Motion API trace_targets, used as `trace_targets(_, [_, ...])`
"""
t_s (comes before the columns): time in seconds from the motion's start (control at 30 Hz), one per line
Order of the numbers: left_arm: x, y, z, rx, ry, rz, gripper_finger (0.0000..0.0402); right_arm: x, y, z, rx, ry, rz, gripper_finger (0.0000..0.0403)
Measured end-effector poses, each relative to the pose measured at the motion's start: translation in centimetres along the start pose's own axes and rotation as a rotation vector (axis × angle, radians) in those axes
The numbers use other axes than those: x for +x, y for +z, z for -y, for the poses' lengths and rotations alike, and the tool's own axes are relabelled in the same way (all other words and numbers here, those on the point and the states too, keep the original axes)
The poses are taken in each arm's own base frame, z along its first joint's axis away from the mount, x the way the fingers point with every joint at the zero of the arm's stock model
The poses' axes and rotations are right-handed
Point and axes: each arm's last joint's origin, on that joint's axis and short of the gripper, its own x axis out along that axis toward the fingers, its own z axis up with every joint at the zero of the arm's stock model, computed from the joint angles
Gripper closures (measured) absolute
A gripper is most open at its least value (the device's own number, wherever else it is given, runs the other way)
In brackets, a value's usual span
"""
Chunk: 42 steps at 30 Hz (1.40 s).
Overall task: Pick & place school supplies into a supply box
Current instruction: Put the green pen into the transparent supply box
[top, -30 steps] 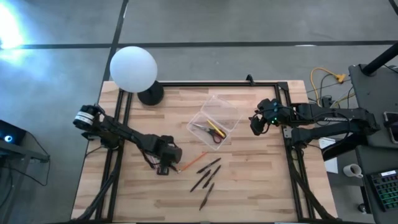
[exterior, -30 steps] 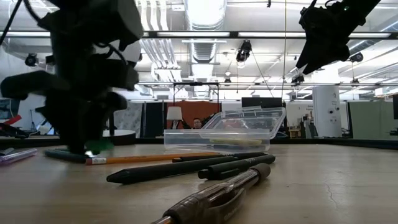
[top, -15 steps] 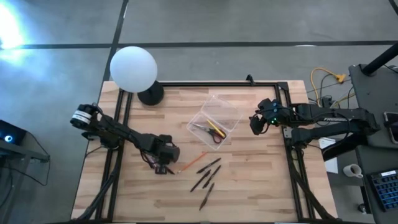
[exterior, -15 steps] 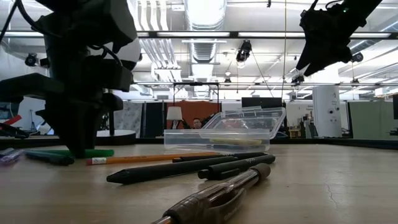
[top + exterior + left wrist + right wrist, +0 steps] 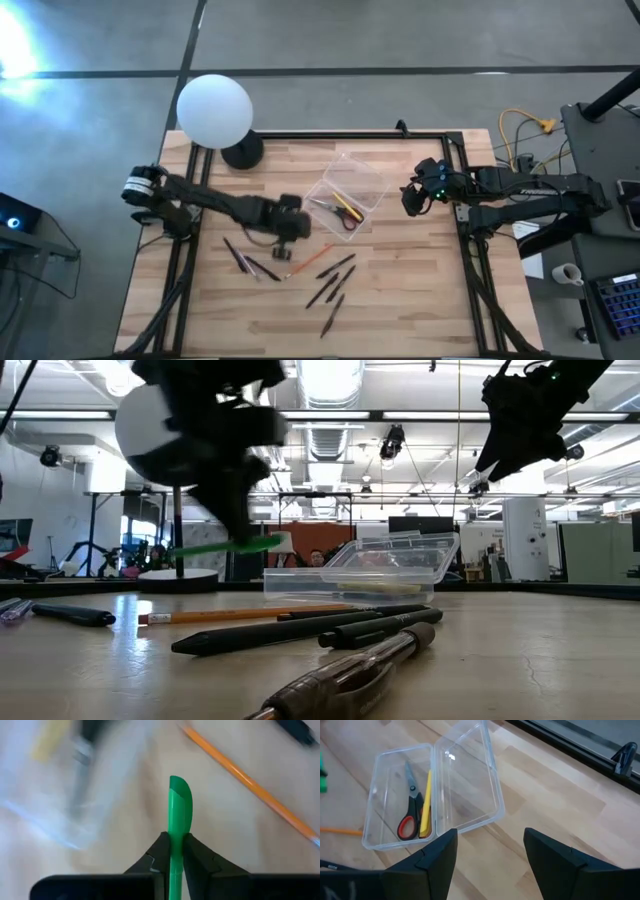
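My left gripper is shut on a green pen and hangs above the table just left of the supply box; in the low view the pen is in the air. The clear box lies open with red-handled scissors and a yellow pen inside. An orange pencil and four dark pens lie flat on the table nearer the front, three more pens to their left. My right gripper hovers open to the right of the box. My left gripper pinches the green pen's shaft between its two fingers. The pen lies across the fingers, and its rounded end sticks out past the fingertips. It is lifted clear of the table and lies nearly level in the low view.
A white lamp globe on a dark foot stands at the table's far left corner. A black frame runs along the table's far edge and sides. The box's lid lies open on the far side.
My left gripper has shut on the green pen, lifted it off the table and carried it up and toward the right and far side, close to the supply box. The three pens beside it stay on the table.
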Motion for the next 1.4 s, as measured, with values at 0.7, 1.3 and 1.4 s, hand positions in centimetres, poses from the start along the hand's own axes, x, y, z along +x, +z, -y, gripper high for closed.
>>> trace_targets(0.7, [3.1, 8.2, -8.2, 0.25, 0.038, 0.102, 0.04, -0.1, -0.1, 0.1, -0.007, -0.011, -0.003, 0.0184])
trace_targets(1.3, [3.3, 6.1, -8.8, 0.326, -0.009, -0.128, 0.0401, 0.0, -0.4, 0.1, -0.037, 0.012, -0.053, 0.0184])
trace_targets(1.4, [4.6, 5.1, -8.4, 0.428, 0.025, -0.133, 0.0402, 0.0, -0.4, 0.1, -0.037, 0.011, -0.053, 0.0184])
